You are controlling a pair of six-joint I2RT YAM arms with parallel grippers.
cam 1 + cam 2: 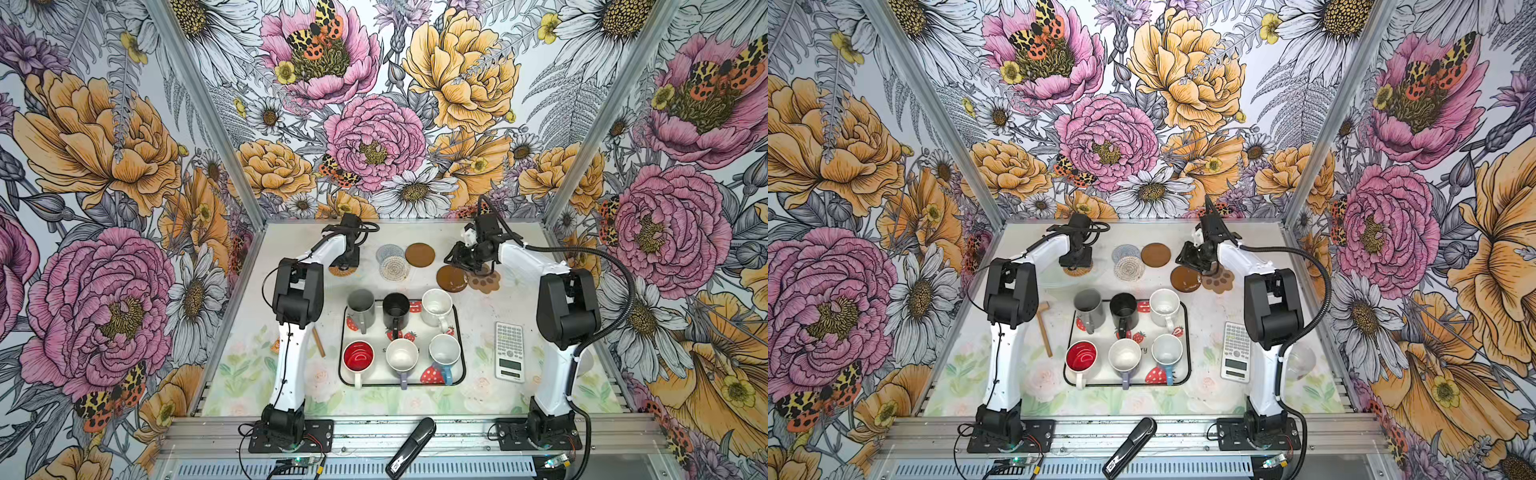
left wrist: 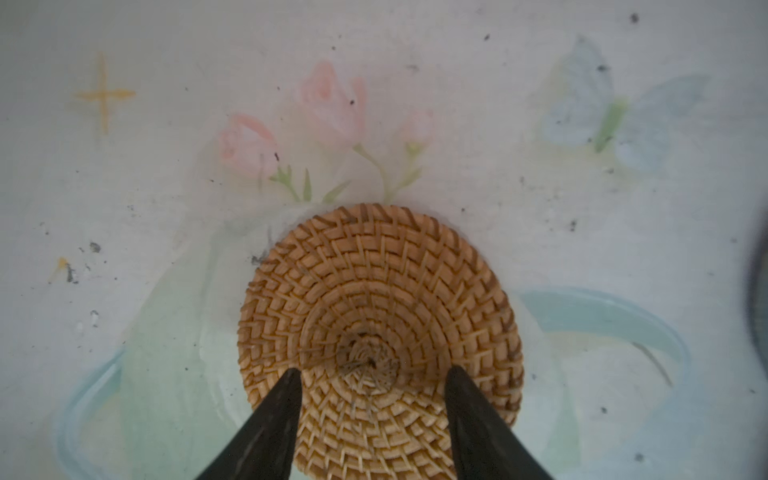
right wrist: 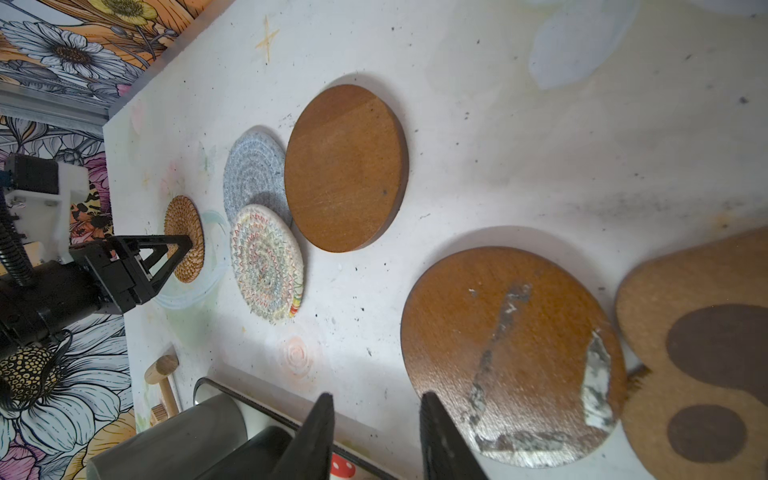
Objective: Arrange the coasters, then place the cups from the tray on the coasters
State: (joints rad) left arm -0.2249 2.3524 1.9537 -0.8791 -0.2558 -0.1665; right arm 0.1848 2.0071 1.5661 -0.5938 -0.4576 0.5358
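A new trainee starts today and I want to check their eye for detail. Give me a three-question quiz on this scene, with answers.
1. How many cups stand on the tray?
2. True or false: the cream crochet coaster overlaps the grey-blue crochet coaster.
3. Which coaster lies under the left claw?
Key: 1. Six. 2. True. 3. The tan rattan coaster.

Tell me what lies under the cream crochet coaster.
One edge of the cream crochet coaster lies over the grey-blue crochet coaster; the rest sits on the table. The covered part of the grey-blue one is hidden.
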